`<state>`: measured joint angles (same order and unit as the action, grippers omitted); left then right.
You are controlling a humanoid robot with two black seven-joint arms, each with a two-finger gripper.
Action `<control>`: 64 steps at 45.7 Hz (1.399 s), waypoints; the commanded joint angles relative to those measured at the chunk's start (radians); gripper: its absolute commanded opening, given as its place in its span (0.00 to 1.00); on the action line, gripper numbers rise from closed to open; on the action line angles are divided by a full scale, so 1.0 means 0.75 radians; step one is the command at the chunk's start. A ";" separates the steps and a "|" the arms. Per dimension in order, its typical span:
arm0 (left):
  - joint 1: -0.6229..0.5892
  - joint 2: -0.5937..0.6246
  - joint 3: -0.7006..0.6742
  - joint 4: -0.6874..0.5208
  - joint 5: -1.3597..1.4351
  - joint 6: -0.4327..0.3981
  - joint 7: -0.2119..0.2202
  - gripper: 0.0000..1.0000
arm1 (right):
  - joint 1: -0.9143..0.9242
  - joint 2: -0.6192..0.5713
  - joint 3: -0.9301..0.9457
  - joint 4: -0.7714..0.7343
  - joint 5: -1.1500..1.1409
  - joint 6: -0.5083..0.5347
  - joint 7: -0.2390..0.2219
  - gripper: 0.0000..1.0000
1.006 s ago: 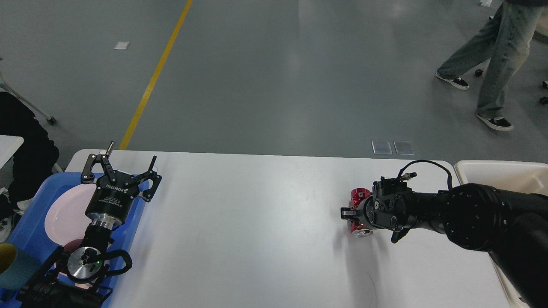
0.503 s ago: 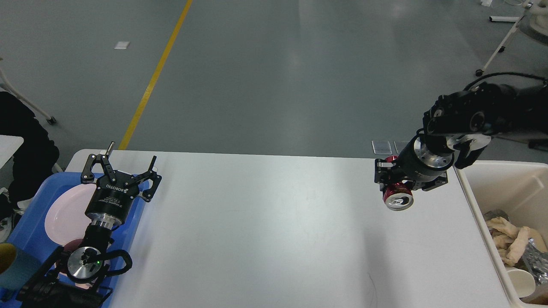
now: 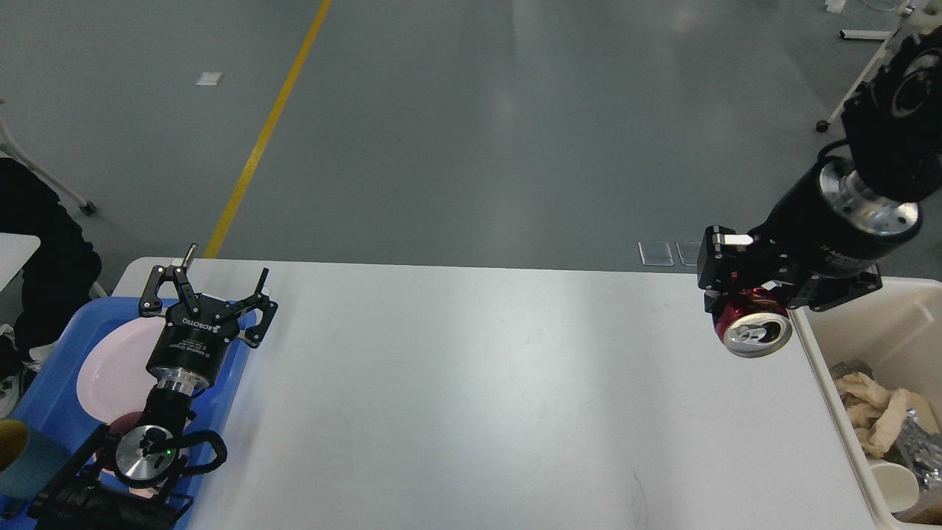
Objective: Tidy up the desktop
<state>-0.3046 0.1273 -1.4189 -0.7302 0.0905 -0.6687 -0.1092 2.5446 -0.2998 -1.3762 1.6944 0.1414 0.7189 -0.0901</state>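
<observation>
One item is in hand, and none that you can see lies loose on the bench (image 3: 471,397). Your right tool (image 3: 743,305), at the right of the frame, is clamped on a red can (image 3: 751,327). The can is held off the white surface, open end toward the camera, just beside the far-left corner of the cream bin (image 3: 813,353) but not yet over it.

Bin contents visible: crumpled paper, a paper cup, some foil-like scrap; lower part cut off by the frame edge.

Your left tool (image 3: 210,291) sits at the left of the frame with fingers apart, holding nothing, poised above the far edge of the blue tray (image 3: 44,375). A pink plate (image 3: 110,368) lies in the tray; a teal cup edge shows at the lower left corner.

Judgement: task looks nearly done. The white top fills the middle and lower frame. What is left for you is to carry the can over the bin rim and release it. Watch the rim clearance, since the can hangs close to the corner.
</observation>
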 commanded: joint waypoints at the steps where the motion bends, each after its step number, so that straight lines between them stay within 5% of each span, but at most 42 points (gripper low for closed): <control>1: -0.001 0.000 0.000 0.000 0.000 0.002 0.000 0.97 | 0.029 -0.038 -0.008 0.007 0.002 0.007 -0.007 0.00; 29: -0.001 0.000 0.000 0.000 0.000 0.000 0.000 0.96 | -0.100 -0.218 -0.331 -0.124 0.039 -0.171 -0.007 0.00; 47: 0.001 0.000 0.000 0.000 0.000 0.002 0.000 0.97 | -0.595 -0.570 -0.350 -0.645 0.022 -0.265 -0.011 0.00; 64: -0.001 0.000 0.000 0.000 0.000 0.004 0.000 0.97 | -1.382 -0.682 0.115 -1.177 0.030 -0.445 -0.011 0.00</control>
<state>-0.3041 0.1274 -1.4189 -0.7302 0.0905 -0.6658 -0.1089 1.7105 -0.8143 -1.4051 0.9582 0.1576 0.4128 -0.0983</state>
